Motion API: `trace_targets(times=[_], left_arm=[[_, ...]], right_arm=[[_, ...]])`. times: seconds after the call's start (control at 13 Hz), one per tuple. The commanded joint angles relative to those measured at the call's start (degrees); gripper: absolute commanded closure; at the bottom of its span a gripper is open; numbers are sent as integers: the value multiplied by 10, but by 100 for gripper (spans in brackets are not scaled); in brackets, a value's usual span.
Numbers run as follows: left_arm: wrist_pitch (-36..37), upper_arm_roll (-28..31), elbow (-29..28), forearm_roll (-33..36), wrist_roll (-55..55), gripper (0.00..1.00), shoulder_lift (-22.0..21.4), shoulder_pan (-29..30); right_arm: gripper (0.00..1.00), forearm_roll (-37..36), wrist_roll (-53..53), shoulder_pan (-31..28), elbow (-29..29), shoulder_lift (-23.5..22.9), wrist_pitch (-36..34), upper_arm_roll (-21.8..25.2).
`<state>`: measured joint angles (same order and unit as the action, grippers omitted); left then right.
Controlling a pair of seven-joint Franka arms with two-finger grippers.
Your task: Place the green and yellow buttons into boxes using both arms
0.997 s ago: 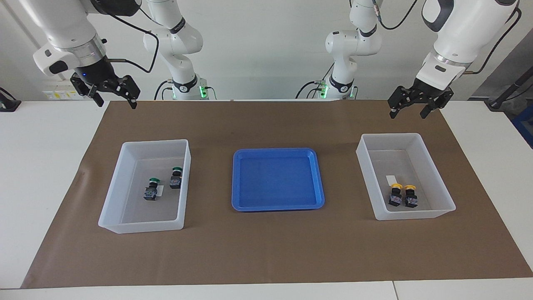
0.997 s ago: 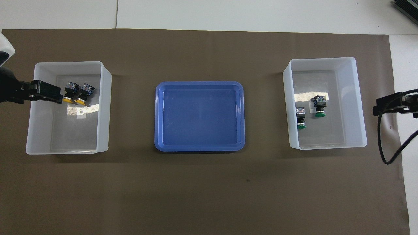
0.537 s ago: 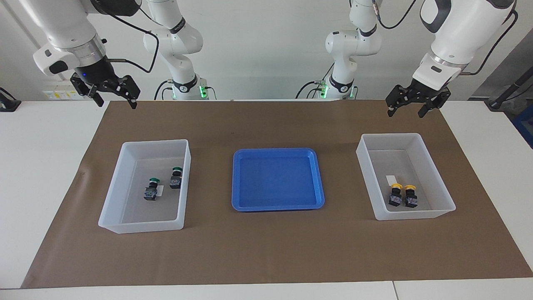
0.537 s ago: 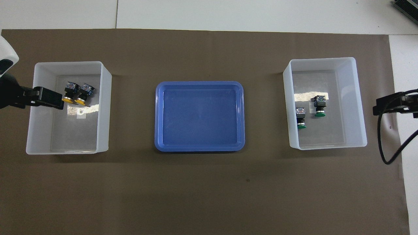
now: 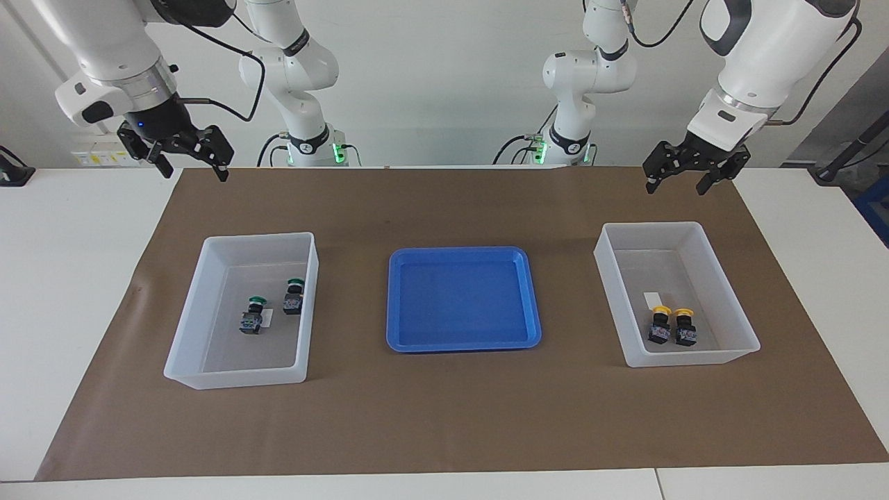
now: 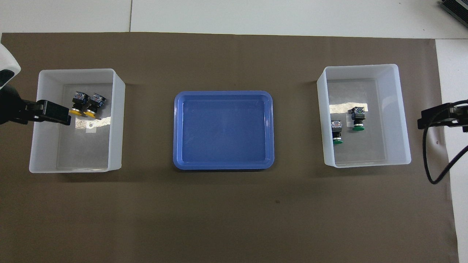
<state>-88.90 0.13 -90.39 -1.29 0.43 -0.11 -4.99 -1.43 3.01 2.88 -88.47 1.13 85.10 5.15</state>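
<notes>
Buttons (image 5: 669, 327) in boxes (image 5: 722, 358); left pincer (image 5: 676, 183), right pincer (image 5: 194, 169) spread, empty

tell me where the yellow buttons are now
Both yellow buttons lie side by side in the box at the left arm's end, beside the blue tray.

Bright even light, soft shadows, sharp

Buttons (image 5: 672, 326) in boxes (image 5: 722, 355), tools apart
</notes>
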Motion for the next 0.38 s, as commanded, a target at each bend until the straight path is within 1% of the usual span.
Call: trace_targets(times=[0.0,0.31], left_arm=[[-1,7,-21,2,6,0,-19,8],[-2,7,-21,3,5,0,-19,9]], right_arm=[[0,-2,3,-2,-7,8,-5,-3],[0,-2,3,-2,-7,9,-5,-3]])
